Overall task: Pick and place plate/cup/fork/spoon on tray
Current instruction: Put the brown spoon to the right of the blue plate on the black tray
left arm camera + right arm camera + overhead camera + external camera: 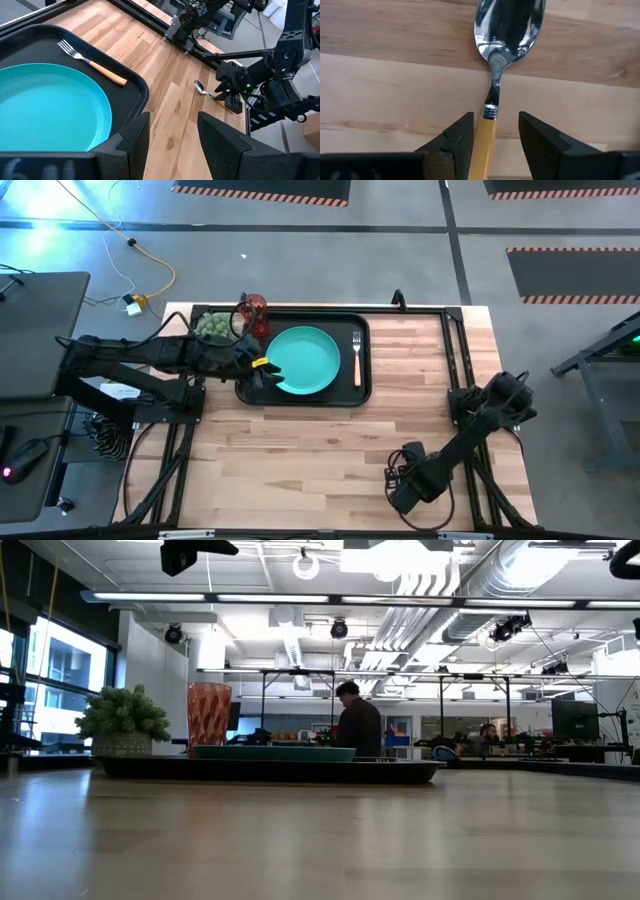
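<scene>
The black tray (362,385) lies at the table's far side. The teal plate (302,360) lies flat on it, with the fork (356,358) beside the plate toward the right. The red-brown cup (255,310) stands at the tray's far left corner. The spoon (507,30) lies flat on the bare wood near the table's front right. My right gripper (495,142) points down over it, open, one finger on each side of the wooden handle (484,142). My left gripper (172,145) hovers open over the tray's near left part, beside the plate, with nothing between its fingers.
A green potted plant (212,327) stands next to the cup at the tray's far left corner. Bare wood (300,460) stretches between the tray and the table's near edge. Dark frame rails (455,350) run along the table's right side. A person (358,725) stands in the room behind.
</scene>
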You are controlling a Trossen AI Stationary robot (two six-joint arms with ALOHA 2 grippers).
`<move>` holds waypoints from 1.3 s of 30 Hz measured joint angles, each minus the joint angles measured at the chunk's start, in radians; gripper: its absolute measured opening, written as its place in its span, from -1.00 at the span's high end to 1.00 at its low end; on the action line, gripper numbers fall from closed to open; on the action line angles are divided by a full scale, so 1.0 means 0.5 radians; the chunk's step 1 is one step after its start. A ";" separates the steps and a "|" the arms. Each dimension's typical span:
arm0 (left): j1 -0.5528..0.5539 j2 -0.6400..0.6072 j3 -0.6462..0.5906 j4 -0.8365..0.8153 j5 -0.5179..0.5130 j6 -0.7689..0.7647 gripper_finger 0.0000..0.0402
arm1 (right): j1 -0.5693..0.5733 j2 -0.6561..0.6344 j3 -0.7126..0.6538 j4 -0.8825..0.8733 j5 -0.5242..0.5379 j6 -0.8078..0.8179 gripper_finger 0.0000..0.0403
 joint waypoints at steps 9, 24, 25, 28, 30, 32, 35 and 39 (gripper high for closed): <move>0.000 0.000 0.000 -0.001 0.001 -0.001 0.22 | 0.000 0.105 0.008 0.088 -0.009 -0.023 0.29; 0.000 0.000 0.000 -0.001 0.003 -0.007 0.22 | -0.003 0.147 0.006 0.138 -0.005 -0.020 0.72; -0.001 0.000 0.000 -0.001 0.003 -0.007 0.22 | -0.006 0.147 0.006 0.139 -0.005 -0.020 0.76; -0.002 0.000 0.000 -0.001 0.004 -0.007 0.22 | -0.021 0.148 0.006 0.141 -0.015 -0.020 0.84; -0.002 0.000 0.000 -0.002 0.004 -0.006 0.22 | -0.023 0.148 0.006 0.142 -0.017 -0.022 0.87; -0.002 0.000 0.000 -0.001 0.004 -0.006 0.22 | -0.023 0.149 0.011 0.141 -0.017 -0.023 0.88; -0.002 0.000 0.000 -0.002 0.004 -0.006 0.22 | -0.022 0.149 0.048 0.104 -0.014 -0.024 0.89; -0.002 0.000 0.000 -0.002 0.005 -0.005 0.22 | -0.020 0.121 0.088 0.073 0.047 -0.034 0.90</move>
